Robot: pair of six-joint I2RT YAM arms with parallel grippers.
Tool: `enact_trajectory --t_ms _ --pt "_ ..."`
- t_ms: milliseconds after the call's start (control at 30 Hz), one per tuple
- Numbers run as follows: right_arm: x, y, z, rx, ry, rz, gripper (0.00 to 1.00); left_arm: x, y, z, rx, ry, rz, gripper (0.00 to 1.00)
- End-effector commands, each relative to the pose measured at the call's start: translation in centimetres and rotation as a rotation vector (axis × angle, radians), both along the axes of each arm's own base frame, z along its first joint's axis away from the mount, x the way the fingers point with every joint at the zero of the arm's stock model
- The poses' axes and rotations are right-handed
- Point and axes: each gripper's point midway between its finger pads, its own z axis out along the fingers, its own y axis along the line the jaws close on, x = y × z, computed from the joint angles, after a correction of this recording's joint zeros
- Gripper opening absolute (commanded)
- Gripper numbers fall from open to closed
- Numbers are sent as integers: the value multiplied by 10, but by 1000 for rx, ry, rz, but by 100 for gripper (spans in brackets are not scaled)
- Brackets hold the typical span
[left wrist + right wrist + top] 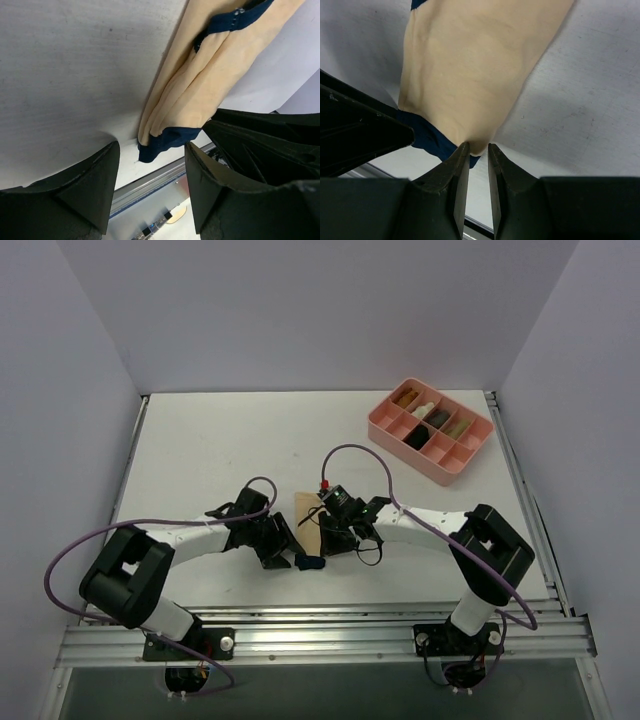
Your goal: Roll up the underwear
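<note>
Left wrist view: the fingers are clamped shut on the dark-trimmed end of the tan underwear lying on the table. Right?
No. The left wrist view shows the fingers open, standing either side of the dark-trimmed end of the tan underwear lying on the table.

The underwear (307, 516) is soft tan cloth with dark navy trim, folded lengthwise into a narrow, creased strip. It lies flat on the worktop (200, 440), close to its near edge, trimmed end nearest that edge.

Your left gripper (152, 165) over the underwear (200, 85)
Its 2 fingers stand wide apart, with the cloth's dark-trimmed end between them on the table (75, 75)
</note>
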Motion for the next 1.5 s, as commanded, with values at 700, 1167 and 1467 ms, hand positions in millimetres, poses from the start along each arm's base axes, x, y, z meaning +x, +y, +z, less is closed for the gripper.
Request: enact_trajectory --t_ms 700,1167,1467 --pt "-3 -22 22 -47 -78 -9 18 -18 2 -36 92 92 104 49" --pt "25 1 59 -17 -372 202 34 3 1 -18 82 106 26 2" --pt "16 31 63 -34 -565 430 51 23 18 14 14 161 24 2"
